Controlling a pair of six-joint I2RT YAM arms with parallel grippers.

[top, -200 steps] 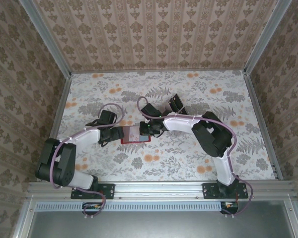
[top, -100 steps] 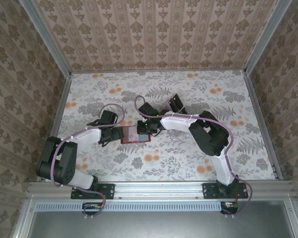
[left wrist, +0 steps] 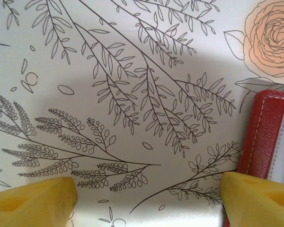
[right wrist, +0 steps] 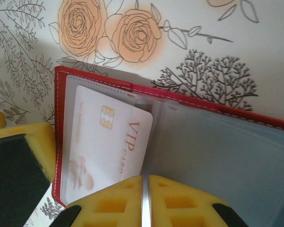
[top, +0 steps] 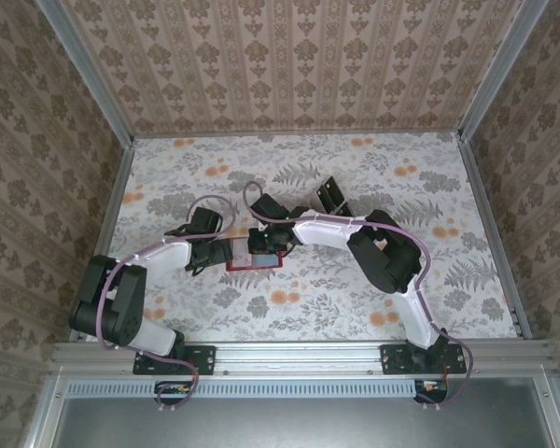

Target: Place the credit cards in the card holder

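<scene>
Right wrist cam: looks like we're mid-insert, right gripper (right wrist: 145, 182) pinched shut at the credit card (right wrist: 104, 142) in the card holder (right wrist: 208, 106); next, we'd nudge it toward 9 o'clock.

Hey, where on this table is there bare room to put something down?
Free: the right side of the table, between right arm and right rail; the far strip along the back wall; the near strip between wallet and front rail. Crowded centre-left, where left gripper and right gripper meet at the wallet, a dark item just behind.
</scene>
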